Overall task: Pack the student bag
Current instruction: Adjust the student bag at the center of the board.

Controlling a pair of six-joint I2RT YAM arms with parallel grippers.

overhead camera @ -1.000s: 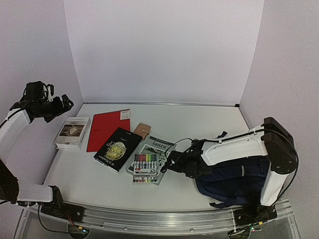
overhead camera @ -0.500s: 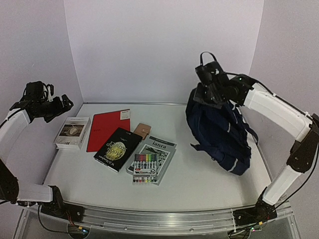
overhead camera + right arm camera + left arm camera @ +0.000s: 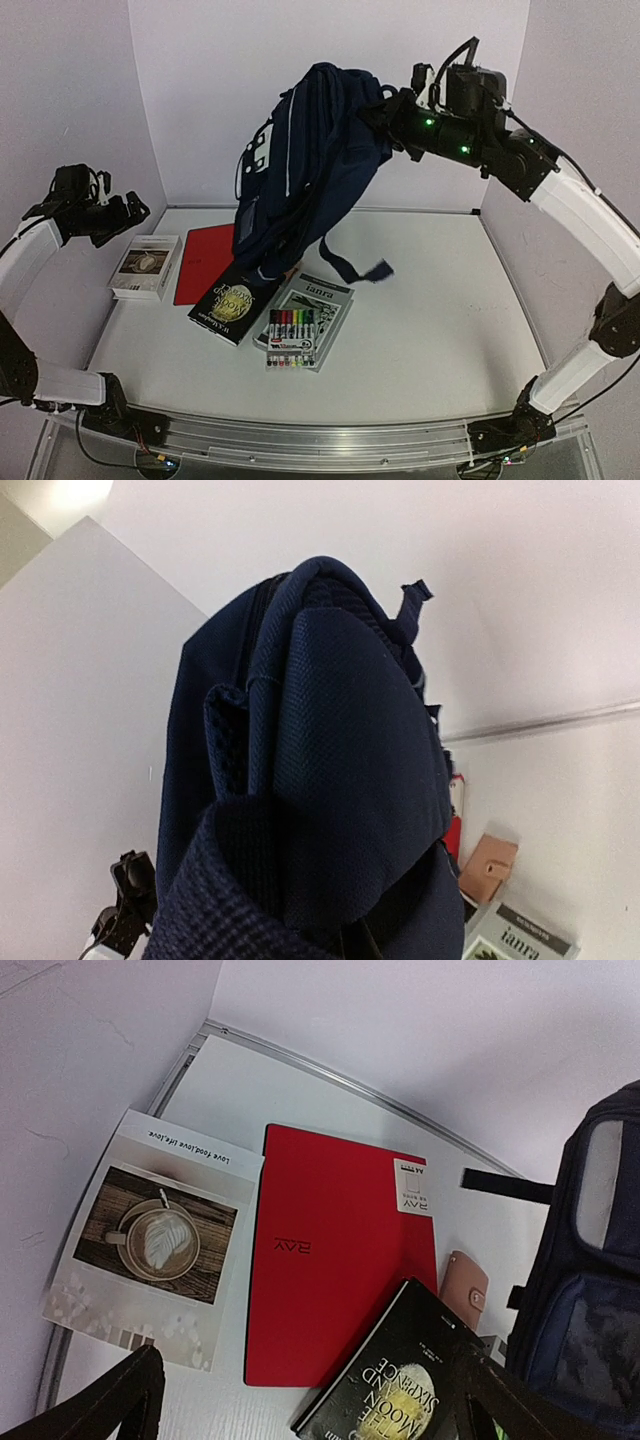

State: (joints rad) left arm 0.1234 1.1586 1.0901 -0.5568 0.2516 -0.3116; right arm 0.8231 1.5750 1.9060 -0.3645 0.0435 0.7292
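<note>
Pale walls [image 3: 200, 100] and white table [image 3: 440, 310] from above: navy backpack [image 3: 310, 160] with thin light stripes and dangling dark straps, hanging high beneath right gripper [image 3: 390, 118], clamped at its top. Left gripper [image 3: 128, 212] spread wide, empty. Left wrist: red notebook [image 3: 330, 1260], black book [image 3: 400, 1370] ahead of fingers [image 3: 110, 1405]. Right wrist: close navy weave, grip hidden.

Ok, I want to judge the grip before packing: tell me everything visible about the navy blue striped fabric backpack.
The navy blue fabric backpack, woven, with thin pale stripes, hangs in the air over the white table's left half, held at its top by the right gripper. It slants down leftward, its lower end above the black gold-lettered book; contact there cannot be told. One dark strap dangles loose beneath.
</note>
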